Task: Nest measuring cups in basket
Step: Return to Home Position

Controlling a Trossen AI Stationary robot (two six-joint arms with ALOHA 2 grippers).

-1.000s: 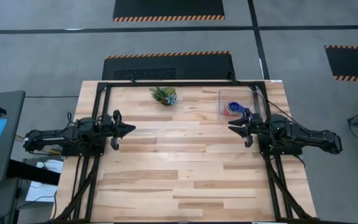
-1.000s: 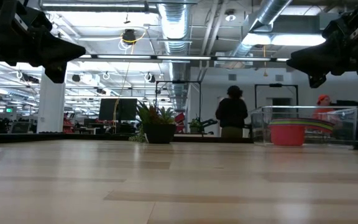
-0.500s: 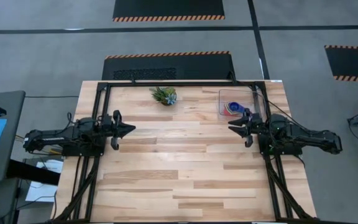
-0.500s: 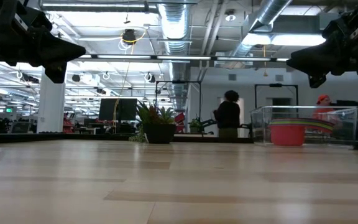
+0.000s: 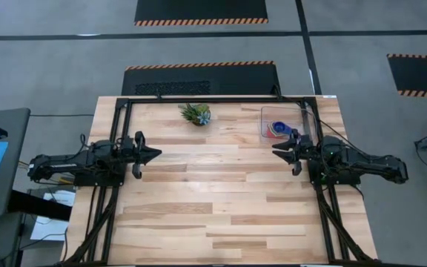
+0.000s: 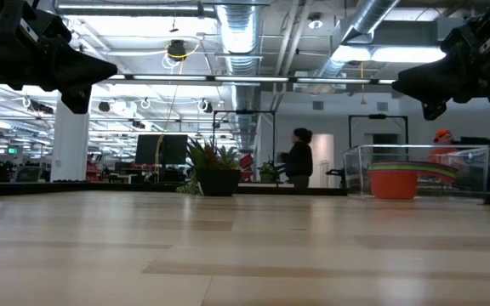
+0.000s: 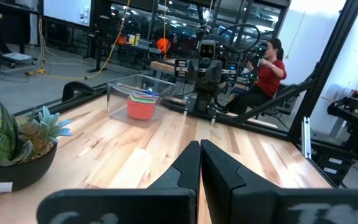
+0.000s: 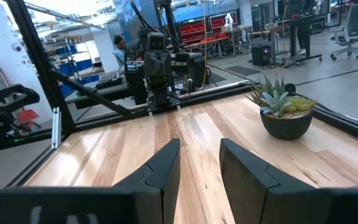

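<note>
The measuring cups (image 5: 277, 128) sit nested inside the clear basket (image 5: 267, 113) at the table's far right; the red outer cup (image 7: 141, 107) and coloured rims show through its wall. My left gripper (image 5: 156, 154) hovers shut at the table's left side, pointing level toward the right. My right gripper (image 5: 276, 153) hovers open just on the near side of the basket, pointing level toward the left, with nothing between its fingers. Both are well above the table in the low view: my left gripper (image 6: 109, 68) and my right gripper (image 6: 398, 83).
A small potted plant (image 5: 196, 113) stands near the far edge, left of the basket. A black frame (image 5: 199, 99) runs along the table's far edge and sides. A person (image 6: 299, 159) walks in the room behind; another person (image 7: 267, 65) sits beyond the table's right side.
</note>
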